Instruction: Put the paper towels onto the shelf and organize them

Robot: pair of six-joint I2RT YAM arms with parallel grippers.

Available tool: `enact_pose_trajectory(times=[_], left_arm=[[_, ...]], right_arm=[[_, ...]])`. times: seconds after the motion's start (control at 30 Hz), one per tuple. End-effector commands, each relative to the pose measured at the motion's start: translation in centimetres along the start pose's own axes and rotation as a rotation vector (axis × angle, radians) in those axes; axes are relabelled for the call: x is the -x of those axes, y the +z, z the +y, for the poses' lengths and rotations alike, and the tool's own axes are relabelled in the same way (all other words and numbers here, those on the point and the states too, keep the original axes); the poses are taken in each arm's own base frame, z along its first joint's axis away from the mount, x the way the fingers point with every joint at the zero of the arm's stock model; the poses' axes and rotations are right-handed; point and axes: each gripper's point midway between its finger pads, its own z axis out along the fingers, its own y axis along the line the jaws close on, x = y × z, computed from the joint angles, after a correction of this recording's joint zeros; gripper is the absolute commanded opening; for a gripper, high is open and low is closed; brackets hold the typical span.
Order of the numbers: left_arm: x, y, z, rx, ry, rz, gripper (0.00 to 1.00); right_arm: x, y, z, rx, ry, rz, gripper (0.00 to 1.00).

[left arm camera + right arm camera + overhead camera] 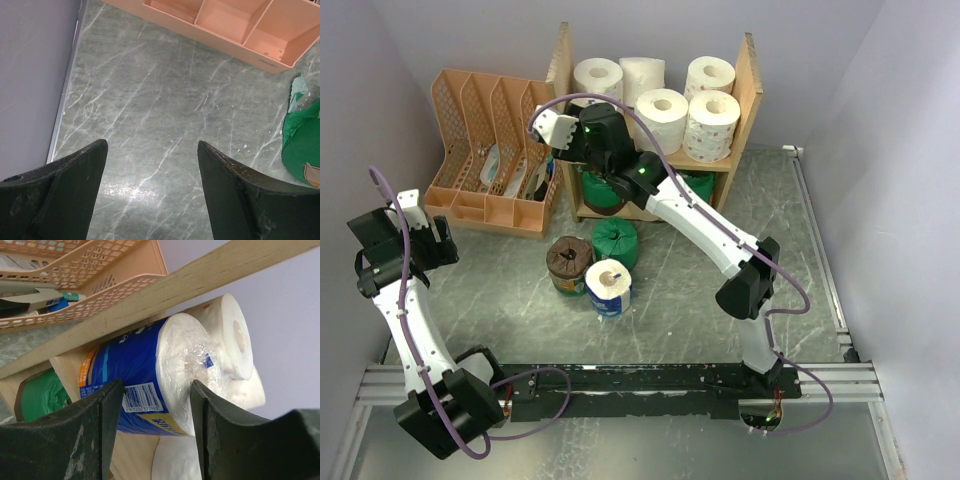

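Observation:
The wooden shelf [750,90] stands at the back. Several white paper towels [661,115] sit on its top tier and green ones [698,185] on the lower tier. My right gripper [554,127] reaches to the top tier's left end. In the right wrist view it [157,382] is open, fingers either side of a blue-wrapped roll [145,375] standing against the side panel [165,290], beside a white roll [230,335]. Brown [568,262], green [615,241] and blue-wrapped [608,287] rolls stand on the table. My left gripper [402,238] is open and empty [152,145] over bare table.
A peach slotted file organizer [490,150] stands left of the shelf and shows in the left wrist view [235,30]. The green floor roll [300,145] is at that view's right edge. Light grey walls close in both sides. A metal rail [820,250] runs along the table's right.

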Motion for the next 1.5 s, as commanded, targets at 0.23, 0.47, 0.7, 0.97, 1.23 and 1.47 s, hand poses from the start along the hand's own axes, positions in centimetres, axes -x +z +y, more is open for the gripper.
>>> enact_pose_trajectory(times=[0.23, 0.47, 0.7, 0.97, 1.23, 1.47], left_arm=[[0.1, 0.0, -0.1, -0.019, -0.001, -0.002, 0.84], [0.1, -0.1, -0.1, -0.015, -0.001, -0.007, 0.84], [0.0, 0.1, 0.0, -0.014, -0.005, 0.002, 0.84], [0.0, 0.1, 0.2, -0.001, -0.006, 0.001, 0.84], [0.0, 0.1, 0.2, -0.001, -0.007, 0.002, 0.84], [0.1, 0.0, 0.2, 0.002, -0.004, -0.007, 0.84]], right_arm=[[-0.3, -1.9, -0.4, 0.008, 0.006, 0.020, 0.56], [0.8, -7.2, 0.5, 0.080, 0.003, -0.012, 0.56], [2.8, -13.0, -2.2, 0.135, 0.070, -0.096, 0.57], [0.7, -12.8, -2.5, 0.104, 0.050, -0.045, 0.56], [-0.8, -15.2, -2.0, 0.204, 0.077, -0.055, 0.81], [-7.0, -17.7, -8.5, -0.012, 0.356, 0.003, 0.82]])
